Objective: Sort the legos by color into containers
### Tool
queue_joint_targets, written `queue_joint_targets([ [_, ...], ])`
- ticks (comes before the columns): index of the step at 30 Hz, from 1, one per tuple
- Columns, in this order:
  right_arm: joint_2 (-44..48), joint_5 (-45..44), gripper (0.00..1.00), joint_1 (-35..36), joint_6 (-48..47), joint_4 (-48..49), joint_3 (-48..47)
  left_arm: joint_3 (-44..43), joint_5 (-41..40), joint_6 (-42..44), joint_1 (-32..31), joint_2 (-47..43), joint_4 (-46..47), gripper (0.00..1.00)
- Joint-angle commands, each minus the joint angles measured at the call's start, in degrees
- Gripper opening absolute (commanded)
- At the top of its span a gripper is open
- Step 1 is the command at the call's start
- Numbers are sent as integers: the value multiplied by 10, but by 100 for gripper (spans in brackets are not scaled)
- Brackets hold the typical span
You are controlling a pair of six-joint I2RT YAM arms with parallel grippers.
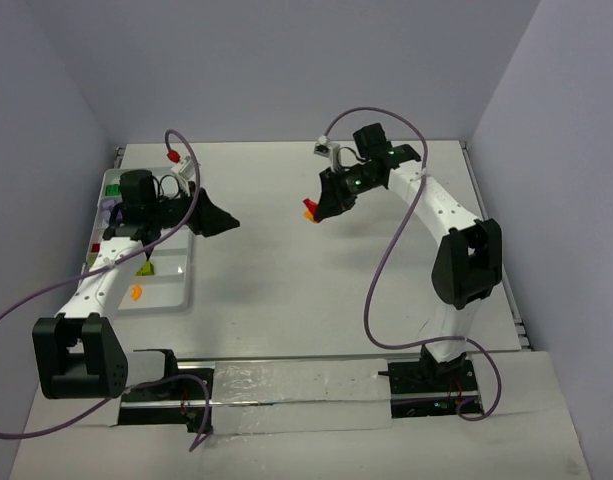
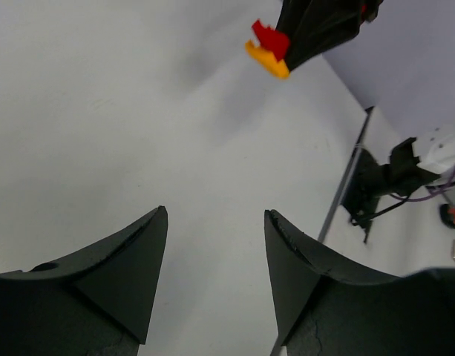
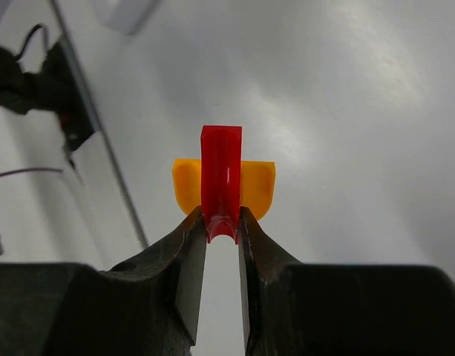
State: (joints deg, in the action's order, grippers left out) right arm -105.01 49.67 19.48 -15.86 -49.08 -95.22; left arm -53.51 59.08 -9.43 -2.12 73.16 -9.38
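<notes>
My right gripper [image 1: 314,210] hangs over the middle of the table, shut on a red lego [image 3: 221,178] that is stuck crosswise to an orange lego [image 3: 257,185]. The pair pokes out past the fingertips of that gripper [image 3: 222,219]. In the left wrist view the same red lego [image 2: 266,35] and orange lego [image 2: 268,61] show at the top. My left gripper [image 1: 226,222] stands open and empty just right of the white tray [image 1: 186,290]; bare table shows between its fingers [image 2: 216,213]. The tray holds green [image 1: 113,188], red [image 1: 95,247], lime [image 1: 144,268] and orange [image 1: 136,292] legos, partly hidden by the left arm.
A purple cable with a red-and-white plug [image 1: 172,155] arcs over the tray's far end. A small white part [image 1: 324,148] sits on the right gripper. Walls close in the table at the back and both sides.
</notes>
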Motion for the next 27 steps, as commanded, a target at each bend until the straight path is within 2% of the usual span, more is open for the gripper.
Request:
queue_joint_targets([
  [1, 28, 107, 0, 49, 10, -14, 9, 5, 84, -105, -28, 2, 142, 63],
  [5, 35, 126, 0, 82, 17, -15, 12, -7, 78, -127, -76, 16, 166, 63],
  [11, 40, 134, 0, 107, 18, -16, 16, -17, 67, -135, -115, 38, 171, 62],
  [20, 37, 150, 0, 120, 6, -31, 12, -18, 73, -164, -142, 64, 206, 61],
  [27, 32, 155, 0, 123, 7, -33, 7, 4, 98, -249, -149, 77, 303, 57],
])
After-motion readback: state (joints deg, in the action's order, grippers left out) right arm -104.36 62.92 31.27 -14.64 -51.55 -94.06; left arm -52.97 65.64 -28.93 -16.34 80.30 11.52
